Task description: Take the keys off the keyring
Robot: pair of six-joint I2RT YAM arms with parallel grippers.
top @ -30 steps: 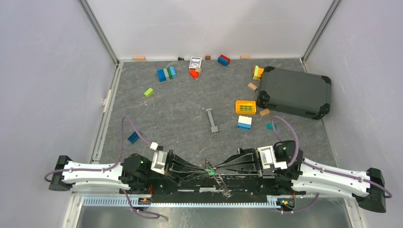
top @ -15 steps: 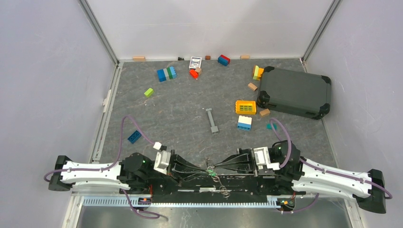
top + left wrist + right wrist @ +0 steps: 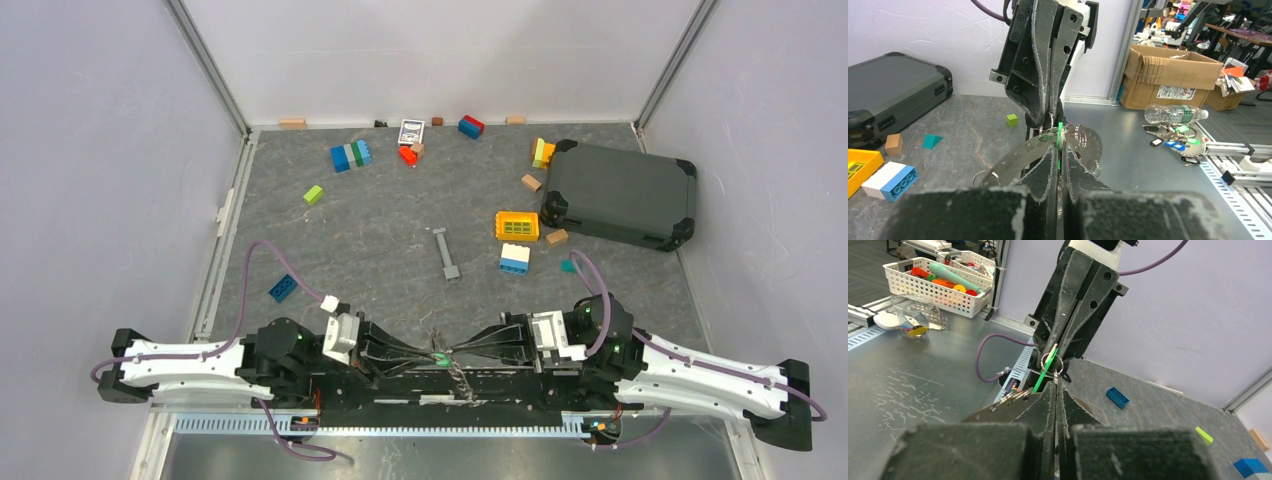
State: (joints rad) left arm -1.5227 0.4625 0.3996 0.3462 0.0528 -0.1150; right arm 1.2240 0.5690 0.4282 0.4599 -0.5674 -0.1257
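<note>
My two grippers meet tip to tip over the near edge of the table. The left gripper [image 3: 432, 355] [image 3: 1060, 148] is shut on a green-headed key [image 3: 1060, 136] [image 3: 1047, 366], seen edge-on between its fingers. The right gripper [image 3: 447, 353] [image 3: 1055, 385] is shut on the thin silver keyring [image 3: 1056, 363] [image 3: 1050, 132], which the green key passes through. Other silver keys [image 3: 461, 381] hang below the tips. A curved silver plate with holes and small rings [image 3: 1015, 156] sits just under the jaws.
On the grey mat lie a long grey metal bar [image 3: 446, 254], a yellow grid block [image 3: 517, 225], a white-and-blue brick [image 3: 515, 259], a blue brick [image 3: 281, 289] and a dark case [image 3: 620, 193]. More bricks are scattered at the back. A slotted rail [image 3: 380, 424] runs along the near edge.
Both wrists have shifted slightly inward and turned while staying shut. The hanging bunch of keys has swung up closer under the tips.
</note>
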